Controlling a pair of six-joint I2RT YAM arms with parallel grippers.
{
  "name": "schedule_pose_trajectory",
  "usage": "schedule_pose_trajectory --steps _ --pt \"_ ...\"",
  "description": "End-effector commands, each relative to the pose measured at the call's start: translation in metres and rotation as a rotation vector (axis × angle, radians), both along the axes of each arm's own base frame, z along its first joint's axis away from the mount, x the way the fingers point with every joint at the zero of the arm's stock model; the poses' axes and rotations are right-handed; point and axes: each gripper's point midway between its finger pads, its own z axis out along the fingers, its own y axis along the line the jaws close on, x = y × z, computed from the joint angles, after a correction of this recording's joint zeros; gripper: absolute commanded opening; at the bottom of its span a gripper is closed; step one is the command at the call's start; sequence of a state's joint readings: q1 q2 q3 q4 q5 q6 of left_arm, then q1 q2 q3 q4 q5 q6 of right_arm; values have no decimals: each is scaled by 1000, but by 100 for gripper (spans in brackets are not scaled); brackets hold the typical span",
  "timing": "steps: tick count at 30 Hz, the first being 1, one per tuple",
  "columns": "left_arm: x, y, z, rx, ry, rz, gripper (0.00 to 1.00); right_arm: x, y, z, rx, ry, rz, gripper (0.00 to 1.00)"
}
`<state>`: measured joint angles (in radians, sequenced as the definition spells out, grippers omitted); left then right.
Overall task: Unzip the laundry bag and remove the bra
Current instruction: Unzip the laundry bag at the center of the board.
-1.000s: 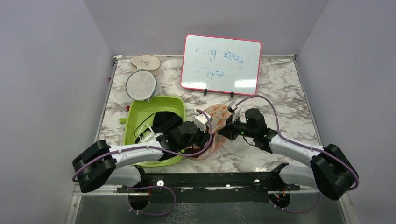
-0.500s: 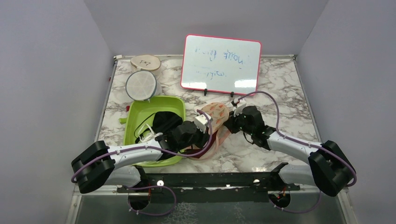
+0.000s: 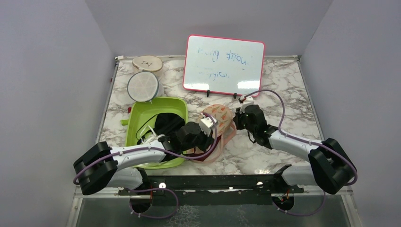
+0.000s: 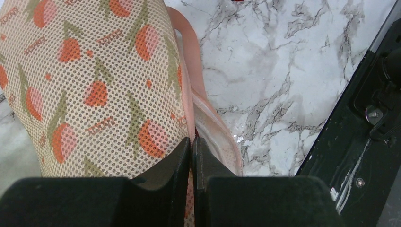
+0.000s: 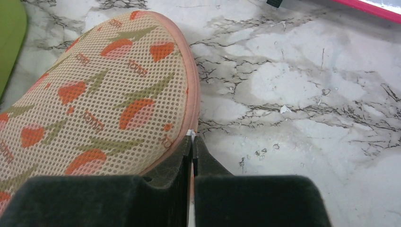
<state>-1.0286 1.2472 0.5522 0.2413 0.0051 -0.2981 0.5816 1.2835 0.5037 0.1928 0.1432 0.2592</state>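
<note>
On the marble table (image 3: pixel 293 94), left tool (image 4: pixel 192 144) and right tool (image 5: pixel 193 142) each pinch the bag (image 3: pixel 220 115) rim, closed tight. Thin grips may slip off, stalling the unzipping.

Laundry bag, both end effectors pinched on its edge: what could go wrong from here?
1. The right end effector seems to hold only a tiny white tab at the laundry bag trim; it may slip out.
2. The left end effector pinches just the thin pink rim, so the bag could slide over the marble table instead of unzipping.
3. The whiteboard stands close behind the right end effector; a wide sweep might knock it.
</note>
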Motion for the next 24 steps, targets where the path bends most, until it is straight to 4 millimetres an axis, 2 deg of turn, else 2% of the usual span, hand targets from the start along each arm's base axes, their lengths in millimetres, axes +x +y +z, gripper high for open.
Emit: schedule_pose_trajectory --steps 1,5,9,15,19,21,24 --pt "-8 -4 1 16 17 -57 0 24 -3 22 -10 -86 -42 1" --pt "-6 -2 -5 60 14 -63 0 15 9 21 -4 -88 64 1" --pt "6 1 -12 163 -10 -50 1 5 20 15 9 -55 147 1" --pt "19 -11 1 136 -47 -23 33 0 23 13 21 -43 176 1" --pt "34 -27 9 96 -62 20 44 -4 24 15 34 -44 186 1" --pt "40 -37 9 97 -65 28 55 -6 24 14 42 -39 188 1" --pt "57 -46 11 112 -106 72 60 -8 24 14 46 -36 190 1"
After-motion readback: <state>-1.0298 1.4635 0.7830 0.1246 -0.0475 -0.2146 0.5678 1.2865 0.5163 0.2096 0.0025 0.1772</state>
